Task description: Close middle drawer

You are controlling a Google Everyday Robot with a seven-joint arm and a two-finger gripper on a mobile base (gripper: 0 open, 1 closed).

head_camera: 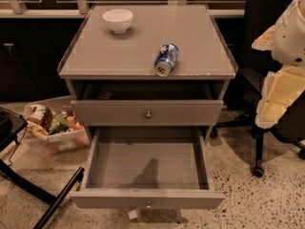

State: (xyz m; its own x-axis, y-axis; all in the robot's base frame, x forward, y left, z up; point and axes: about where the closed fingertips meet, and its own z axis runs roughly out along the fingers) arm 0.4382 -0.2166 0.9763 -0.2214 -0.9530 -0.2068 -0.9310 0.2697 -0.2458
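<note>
The middle drawer (145,163) of the grey cabinet (143,37) is pulled far out toward me. Its bare grey inside shows. Its flat front (95,199) is at the bottom of the view, with a small round metal knob (148,205). Above it, the taller top drawer (109,112) stands slightly open, with dark things just visible inside. The lowest drawer is hidden under the open one. Part of my white and cream arm (286,56) shows at the right edge, well to the right of the cabinet. My right gripper is in view there.
A white bowl (117,19) and a blue can (166,59) lying on its side rest on the cabinet top. A bin of snack packets (52,125) sits on the floor at the left. A black chair (259,104) stands at the right, and a black frame (43,194) at the lower left.
</note>
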